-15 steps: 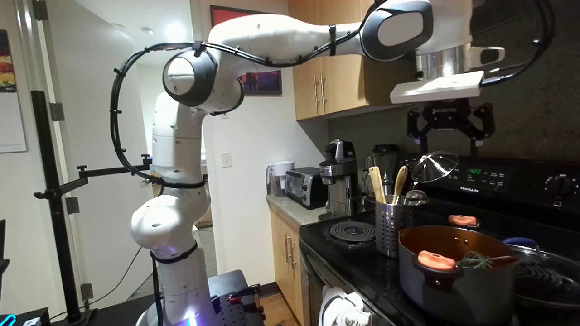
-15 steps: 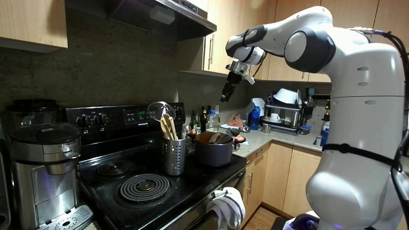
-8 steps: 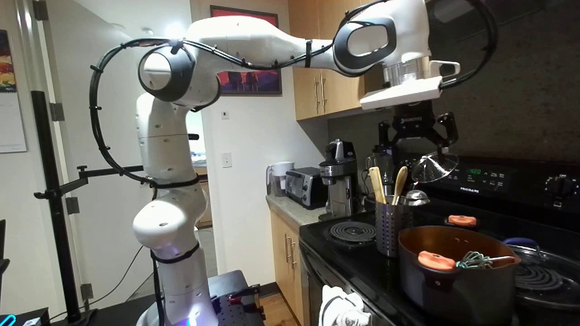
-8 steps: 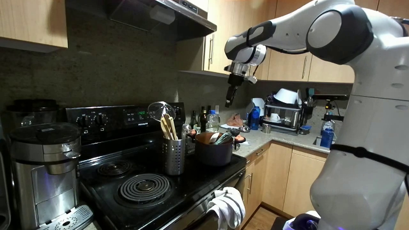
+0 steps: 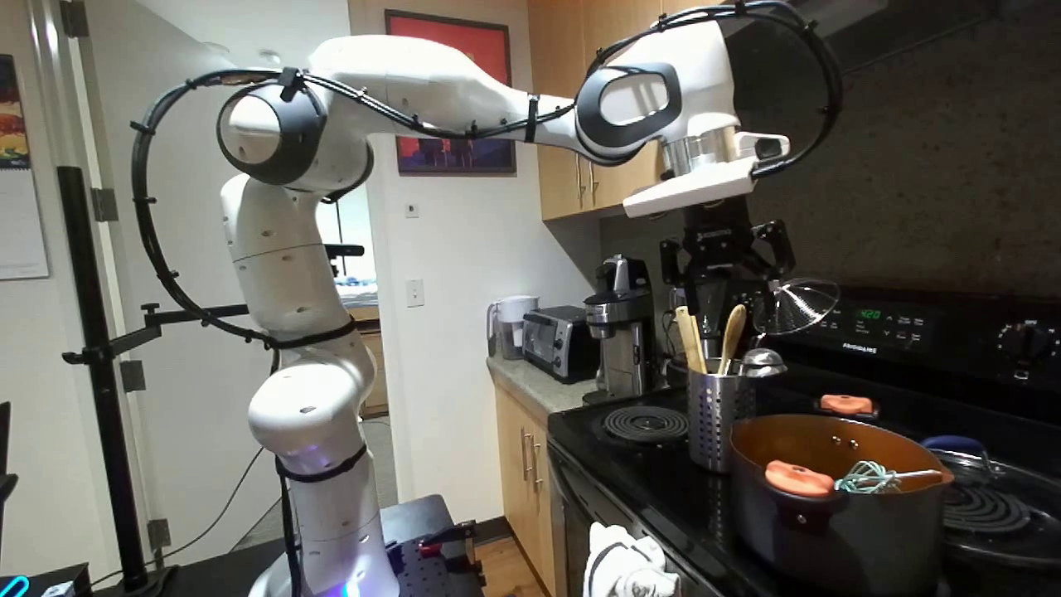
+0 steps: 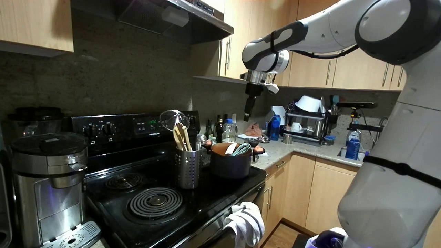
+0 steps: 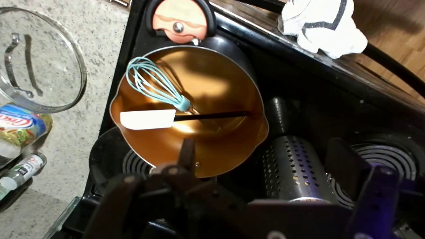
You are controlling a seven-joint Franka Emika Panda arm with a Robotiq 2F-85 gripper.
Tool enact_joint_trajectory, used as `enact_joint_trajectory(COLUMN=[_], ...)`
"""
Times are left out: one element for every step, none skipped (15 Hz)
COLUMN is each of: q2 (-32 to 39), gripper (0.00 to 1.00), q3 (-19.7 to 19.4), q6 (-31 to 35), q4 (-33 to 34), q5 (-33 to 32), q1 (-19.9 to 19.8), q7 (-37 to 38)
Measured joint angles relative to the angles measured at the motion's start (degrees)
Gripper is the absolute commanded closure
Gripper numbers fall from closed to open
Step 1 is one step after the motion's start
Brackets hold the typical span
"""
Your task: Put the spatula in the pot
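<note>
Already inside the pot point(image 7: 229, 146), the white-bladed spatula point(image 7: 147, 119), lower than and apart from the wide-spread fingers point(image 7: 187, 154).

Stovetop, black, with coil burners point(image 6: 156, 200). Standing on it: one pot point(image 5: 841, 531), dark outside, copper inside; one perforated metal holder point(image 5: 718, 423), upright, beside the pot.

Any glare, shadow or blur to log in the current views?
Wrist view: bright glare inside the pot, spatula nearly featureless white at its blade, tool dark and soft up close. In an exterior view, bluish light flares on the arm base; in an exterior view, deep shade sits beneath the hood.
</note>
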Motion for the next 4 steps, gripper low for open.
enact_joint_trajectory(q2=[0.0, 0.0, 0.0, -0.1], gripper=[0.00, 0.00, 0.00, 0.00], q3=[-0.1, -0.2, -0.2, -0.2], q6=[0.0, 0.1, 0.1, 0.1], q4=[-0.1, -0.1, -0.2, -0.2], q5=[0.0, 0.0, 0.0, 0.0], q1=[0.0, 0.0, 0.0, 0.0], q7=[0.0, 0.0, 0.0, 0.0])
